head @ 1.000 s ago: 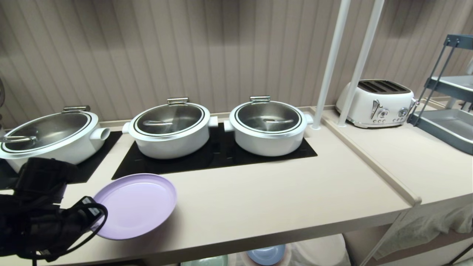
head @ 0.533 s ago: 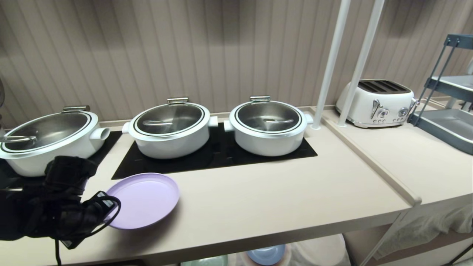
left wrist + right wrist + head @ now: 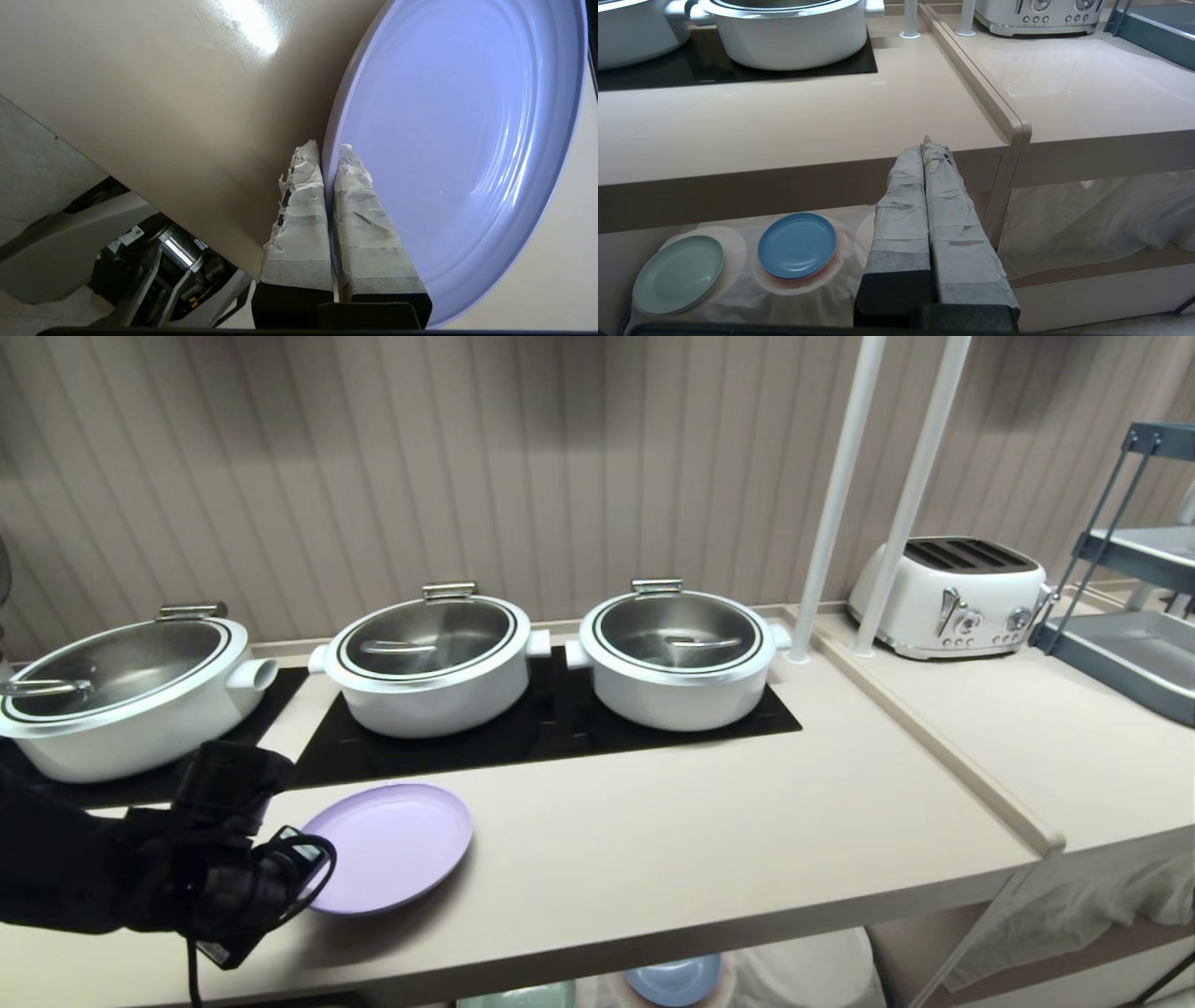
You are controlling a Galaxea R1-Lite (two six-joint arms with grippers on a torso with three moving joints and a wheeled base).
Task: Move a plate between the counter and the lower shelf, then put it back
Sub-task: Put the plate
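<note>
The lilac plate (image 3: 397,843) hangs just over the front left of the beige counter (image 3: 709,840), casting a shadow on it. My left gripper (image 3: 313,882) is shut on the plate's near rim. In the left wrist view one taped finger of the left gripper (image 3: 327,151) lies under the rim of the plate (image 3: 458,140) and one on its inner face. My right gripper (image 3: 927,142) is parked shut and empty before the counter's front edge (image 3: 784,186). The lower shelf (image 3: 1087,271) shows beneath the counter.
Three lidded white pots (image 3: 429,658) sit on black cooktop panels (image 3: 560,733) at the back. One white pole stands left of a ridge; another, a toaster (image 3: 952,597) and a blue-grey rack (image 3: 1134,616) stand right of it. A blue plate (image 3: 797,245) and a mint plate (image 3: 678,274) lie on cloth below.
My left arm has carried the plate to the right and farther in over the counter, away from its front left corner. The right gripper has kept still.
</note>
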